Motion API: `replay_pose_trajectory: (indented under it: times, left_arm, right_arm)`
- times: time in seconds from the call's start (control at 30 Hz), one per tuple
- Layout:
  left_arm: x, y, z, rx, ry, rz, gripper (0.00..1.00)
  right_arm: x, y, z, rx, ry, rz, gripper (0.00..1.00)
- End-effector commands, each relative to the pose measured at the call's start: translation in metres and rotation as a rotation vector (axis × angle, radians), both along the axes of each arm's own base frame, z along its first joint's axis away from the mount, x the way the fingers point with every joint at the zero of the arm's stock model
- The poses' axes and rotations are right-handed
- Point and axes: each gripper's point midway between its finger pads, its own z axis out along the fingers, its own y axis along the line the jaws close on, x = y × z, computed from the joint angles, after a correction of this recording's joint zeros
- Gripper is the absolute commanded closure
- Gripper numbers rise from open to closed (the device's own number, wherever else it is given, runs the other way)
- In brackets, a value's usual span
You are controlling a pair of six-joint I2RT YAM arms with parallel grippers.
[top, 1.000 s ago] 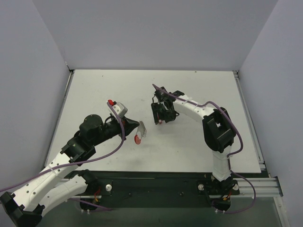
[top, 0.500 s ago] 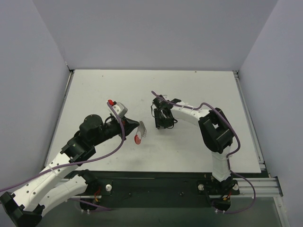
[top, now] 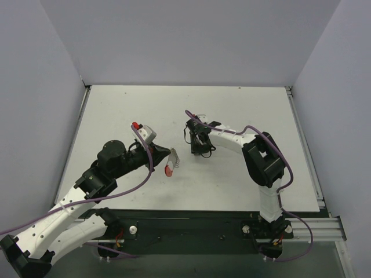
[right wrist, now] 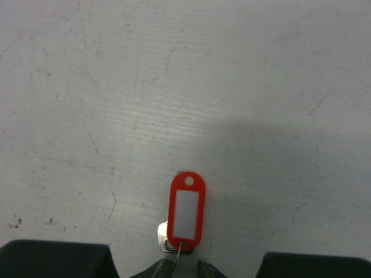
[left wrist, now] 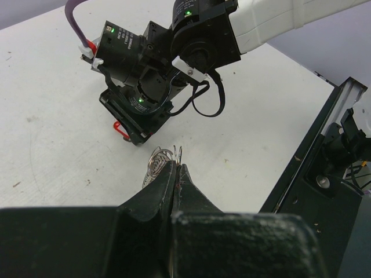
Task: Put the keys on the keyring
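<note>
At the left end effector [left wrist: 177, 168]: fingers pressed together, clamped on the silvery ridged band of the keyring [left wrist: 161, 165]. In the top view, the red arc of the loop sits just beyond the tips, toward the near edge.

At the right end effector [right wrist: 186, 267]: tips narrowly apart, flanking a thin metal piece at the near end of the key [right wrist: 186, 211], with no firm grip discernible.

Key position: flat on the tabletop [right wrist: 261, 87], near the keyring but apart from it. Long axis straight away from the right end effector, holed end of the red head outward, silver part nearest the tips.

White insert in the head: blank. Print on the right wrist camera housing [left wrist: 119, 49]: too small to read.
</note>
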Motion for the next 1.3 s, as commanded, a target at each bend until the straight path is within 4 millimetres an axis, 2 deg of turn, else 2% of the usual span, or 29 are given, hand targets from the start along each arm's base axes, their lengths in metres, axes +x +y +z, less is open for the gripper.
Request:
replay_pose_trajectory:
  times: [0.0, 0.03, 0.17, 0.3, 0.5, 0.53, 0.6, 0.63, 0.7, 0.77, 0.8, 0.83, 0.87, 0.9, 0.93, 1.2, 1.27]
  left_arm:
    - [0.002, -0.002, 0.017, -0.039, -0.049, 0.0, 1.0]
    - [0.002, -0.002, 0.017, -0.038, -0.048, 0.003, 1.0]
    - [0.002, -0.002, 0.018, -0.039, -0.049, 0.003, 1.0]
    - [0.002, -0.001, 0.019, -0.042, -0.053, 0.005, 1.0]
    - [0.001, 0.0, 0.02, -0.038, -0.052, 0.008, 1.0]
    - [0.002, 0.0, 0.02, -0.037, -0.051, 0.009, 1.0]
    - [0.001, 0.0, 0.021, -0.037, -0.053, 0.009, 1.0]
    - [0.001, 0.0, 0.021, -0.036, -0.052, 0.007, 1.0]
    - [0.001, 0.0, 0.02, -0.033, -0.053, 0.009, 1.0]
    - [0.001, 0.0, 0.02, -0.034, -0.052, 0.01, 1.0]
    - [0.001, 0.0, 0.02, -0.033, -0.051, 0.01, 1.0]
    - [0.001, 0.0, 0.021, -0.035, -0.054, 0.01, 1.0]
    - [0.001, 0.0, 0.021, -0.032, -0.055, 0.008, 1.0]
    - [0.0, 0.0, 0.021, -0.032, -0.055, 0.008, 1.0]
    - [0.001, 0.0, 0.021, -0.031, -0.054, 0.008, 1.0]
    - [0.0, 0.001, 0.024, -0.032, -0.063, 0.008, 1.0]
    - [-0.001, 0.001, 0.025, -0.032, -0.063, 0.006, 1.0]
  right_arm:
    - [0.003, -0.005, -0.005, -0.034, -0.005, -0.026, 0.75]
    - [0.003, -0.004, -0.005, -0.029, -0.005, -0.028, 0.75]
    - [0.003, -0.004, -0.007, -0.03, -0.005, -0.03, 0.9]
    - [0.003, -0.004, -0.007, -0.03, -0.01, -0.022, 0.99]
    - [0.003, -0.005, 0.001, -0.014, -0.038, 0.01, 1.0]
    - [0.003, -0.004, 0.009, 0.002, -0.057, 0.017, 1.0]
    - [0.001, -0.007, 0.013, 0.015, -0.078, 0.042, 1.0]
    - [0.001, -0.006, 0.024, 0.036, -0.102, 0.056, 1.0]
    - [-0.003, -0.009, 0.029, 0.043, -0.126, 0.082, 1.0]
    - [-0.004, -0.007, 0.046, 0.084, -0.175, 0.123, 1.0]
    - [-0.009, -0.013, 0.045, 0.078, -0.174, 0.129, 1.0]
    - [-0.012, -0.014, 0.058, 0.104, -0.202, 0.152, 1.0]
    - [-0.012, -0.009, 0.065, 0.142, -0.222, 0.175, 1.0]
    - [-0.018, -0.014, 0.063, 0.14, -0.222, 0.186, 1.0]
    - [-0.019, -0.015, 0.078, 0.161, -0.26, 0.197, 1.0]
    - [-0.038, -0.014, 0.134, 0.264, -0.469, 0.4, 1.0]
    - [-0.043, -0.016, 0.137, 0.262, -0.511, 0.462, 1.0]
